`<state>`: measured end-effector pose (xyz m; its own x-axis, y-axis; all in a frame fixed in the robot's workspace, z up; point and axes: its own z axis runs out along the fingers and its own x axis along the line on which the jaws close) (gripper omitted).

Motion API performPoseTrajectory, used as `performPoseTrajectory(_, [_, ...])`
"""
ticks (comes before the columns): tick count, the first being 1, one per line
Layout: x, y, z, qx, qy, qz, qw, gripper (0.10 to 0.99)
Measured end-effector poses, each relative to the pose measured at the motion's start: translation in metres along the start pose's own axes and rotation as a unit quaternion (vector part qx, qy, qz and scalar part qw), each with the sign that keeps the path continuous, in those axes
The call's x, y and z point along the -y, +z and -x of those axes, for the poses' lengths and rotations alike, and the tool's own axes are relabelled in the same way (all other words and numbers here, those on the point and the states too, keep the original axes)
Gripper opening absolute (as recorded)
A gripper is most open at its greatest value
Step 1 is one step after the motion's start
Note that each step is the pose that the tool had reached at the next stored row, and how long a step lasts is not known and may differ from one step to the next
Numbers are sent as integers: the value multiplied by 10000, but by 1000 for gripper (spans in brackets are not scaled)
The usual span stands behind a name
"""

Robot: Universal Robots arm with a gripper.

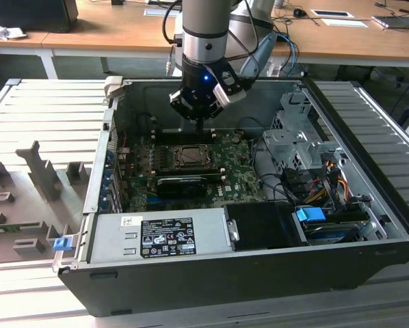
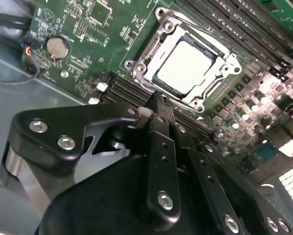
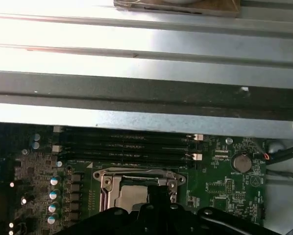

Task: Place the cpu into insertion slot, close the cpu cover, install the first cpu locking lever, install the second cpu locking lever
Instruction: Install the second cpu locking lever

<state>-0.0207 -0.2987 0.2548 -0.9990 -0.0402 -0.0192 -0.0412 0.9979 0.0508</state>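
Closest to the lens in the second wrist view, the gripper (image 2: 158,105) has its fingers together and empty above the insertion slot (image 2: 185,63), where the cpu (image 2: 184,67) sits under the lowered cpu cover (image 2: 151,51); lever states I cannot tell.

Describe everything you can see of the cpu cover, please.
The cpu cover is a thin silver-grey metal frame with a square window. It lies flat, closed over the insertion slot on the green motherboard, and the pale cpu shows through the window. Screws sit at its corners. The black tool hovers at its edge; whether they touch cannot be told.
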Motion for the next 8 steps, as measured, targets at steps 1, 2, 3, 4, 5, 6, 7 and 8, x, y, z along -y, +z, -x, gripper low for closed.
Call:
performPoseTrajectory(1, [1,-9,0,0,23,-2,10000,106])
performPoseTrajectory(2, [-1,-49,-1,2,35,-1,10000,106])
performPoseTrajectory(3, [-4,-104,0,2,36,-1,10000,106])
performPoseTrajectory(4, [-6,-150,1,2,36,-1,10000,106])
performPoseTrajectory(5, [-8,-204,1,2,37,-1,10000,106])
performPoseTrajectory(6, [-10,-243,2,2,39,-1,10000,106])
performPoseTrajectory(7, [-2,-270,1,2,42,-1,10000,106])
performPoseTrajectory(8, [11,-271,0,3,43,0,10000,106])
